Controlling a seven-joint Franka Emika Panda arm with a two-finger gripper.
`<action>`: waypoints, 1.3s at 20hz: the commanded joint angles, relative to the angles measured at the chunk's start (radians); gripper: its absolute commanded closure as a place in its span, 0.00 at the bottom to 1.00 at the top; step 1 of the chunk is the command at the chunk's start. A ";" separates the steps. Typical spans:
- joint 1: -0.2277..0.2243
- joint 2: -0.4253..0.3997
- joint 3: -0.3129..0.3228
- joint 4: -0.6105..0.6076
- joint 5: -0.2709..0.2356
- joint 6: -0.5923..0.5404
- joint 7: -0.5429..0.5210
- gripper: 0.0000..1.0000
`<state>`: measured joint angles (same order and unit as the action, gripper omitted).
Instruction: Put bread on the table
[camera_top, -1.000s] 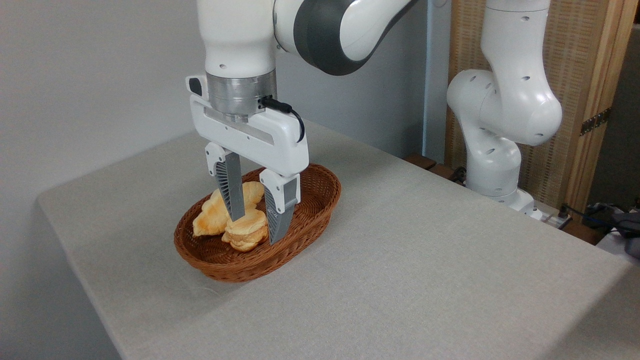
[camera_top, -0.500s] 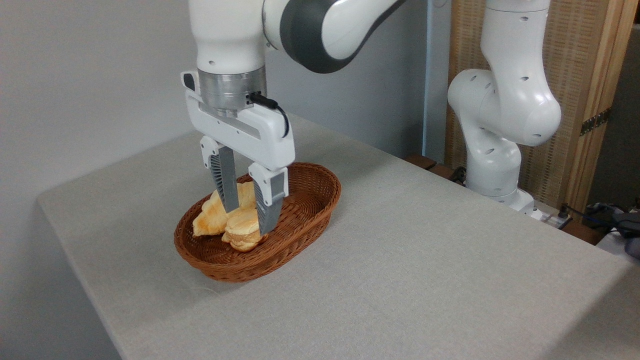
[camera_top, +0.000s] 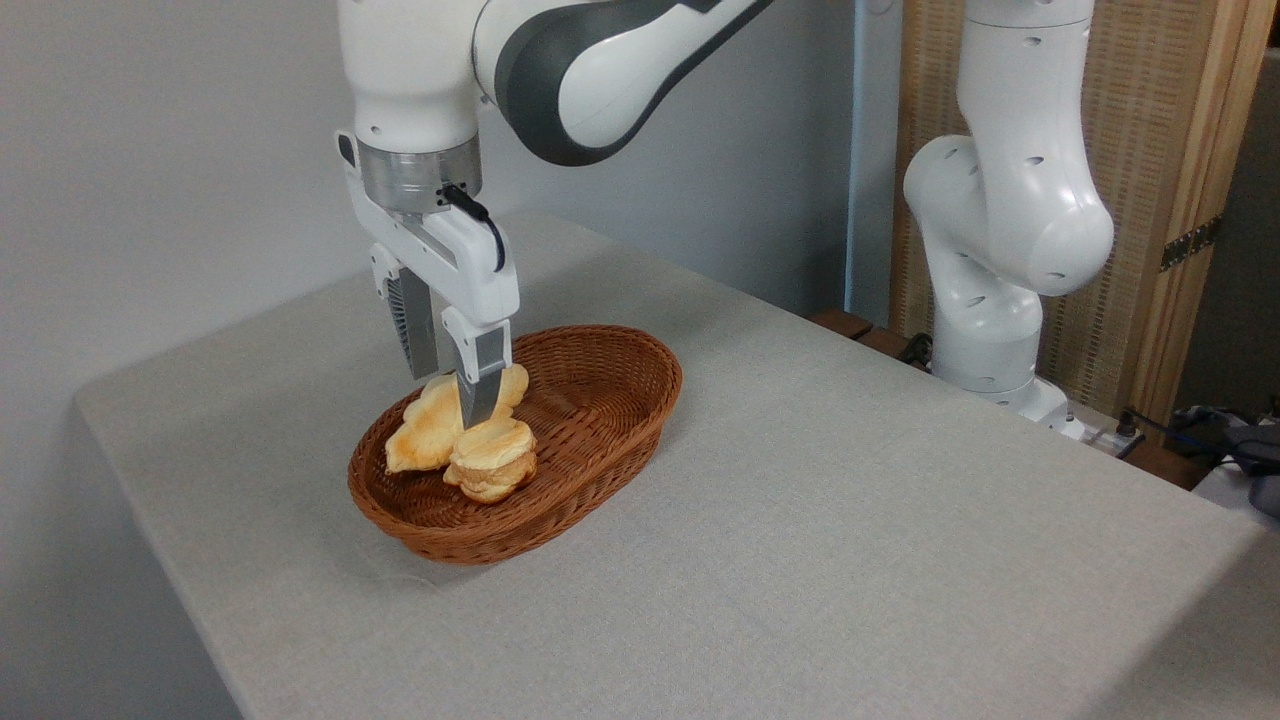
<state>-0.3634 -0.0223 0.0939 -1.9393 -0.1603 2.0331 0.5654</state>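
Observation:
The bread (camera_top: 420, 437), a long golden braided pastry, lies along the left side of a brown wicker basket (camera_top: 668, 388) on the table (camera_top: 820, 530). My gripper (camera_top: 451, 401) hangs open right over the bread's middle and far end. One finger (camera_top: 412, 335) stands behind the pastry. The other finger (camera_top: 478, 385) is in front of it, with its tip just above a small round bun (camera_top: 492, 460). The finger in front covers part of the bread. Whether the pads touch the bread I cannot tell.
The round layered bun leans against the bread in the basket's near-left half. The basket's right half holds nothing. The arm's white base (camera_top: 1000, 300) stands off the table's far right edge, before a wooden screen (camera_top: 1180, 150). Cables (camera_top: 1215, 425) lie at the far right.
The gripper has moved left and back and has turned about its wrist. It has come away from around the round bun and now stands over the long bread. Neither pastry has moved.

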 joint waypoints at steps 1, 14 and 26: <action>-0.042 0.004 0.003 -0.001 -0.021 0.013 -0.062 0.00; -0.060 0.079 -0.042 -0.001 0.010 0.015 -0.078 0.15; -0.058 0.084 -0.045 0.002 0.033 0.015 -0.068 0.87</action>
<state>-0.4223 0.0614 0.0517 -1.9396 -0.1443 2.0337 0.4954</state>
